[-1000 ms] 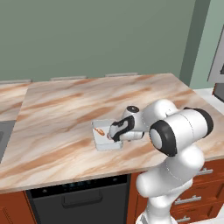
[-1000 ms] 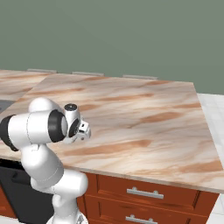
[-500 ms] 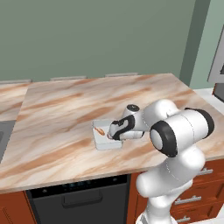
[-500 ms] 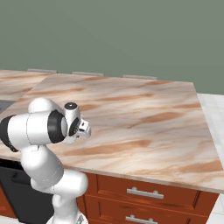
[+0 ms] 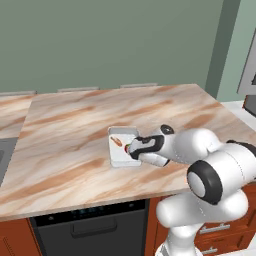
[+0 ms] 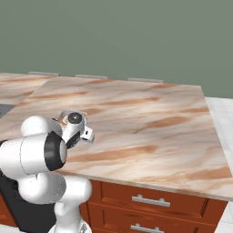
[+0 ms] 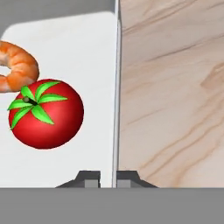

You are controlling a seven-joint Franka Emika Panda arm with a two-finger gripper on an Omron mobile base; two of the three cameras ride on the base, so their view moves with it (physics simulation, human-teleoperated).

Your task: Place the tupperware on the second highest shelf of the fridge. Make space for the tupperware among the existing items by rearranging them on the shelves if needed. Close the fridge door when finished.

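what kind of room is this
Most likely a rendered home kitchen. A wide marble-patterned counter sits over red-brown wooden drawers with metal handles and a black built-in dishwasher, and a pale shallow food tray holds a red tomato.

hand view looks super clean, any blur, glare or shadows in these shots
Hand view: sharp, flat light; the tomato has soft shading, no glare; the tupperware wall sits between the shut gripper tips. Left base view: even light, faint shadow beside the tupperware. Right base view: crisp, no highlights on the counter.
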